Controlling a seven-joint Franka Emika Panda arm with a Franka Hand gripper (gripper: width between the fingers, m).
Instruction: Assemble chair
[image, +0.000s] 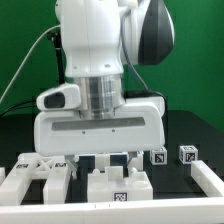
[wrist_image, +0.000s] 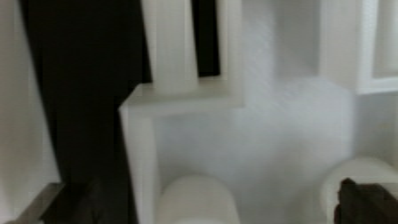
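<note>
On the black worktop (image: 205, 125), near the front edge, we saw the chair's white parts spread in a row: a notched block (image: 116, 187) in the middle, a flat piece (image: 35, 178) at the exterior view's left, and small tagged pieces (image: 158, 157) at its right. Our fingers (image: 108, 160) stood wide apart directly above the notched block, gripping nothing. In the wrist view, blurred white chair surfaces (wrist_image: 249, 130) filled the picture, with both fingertips (wrist_image: 192, 198) low against them
</note>
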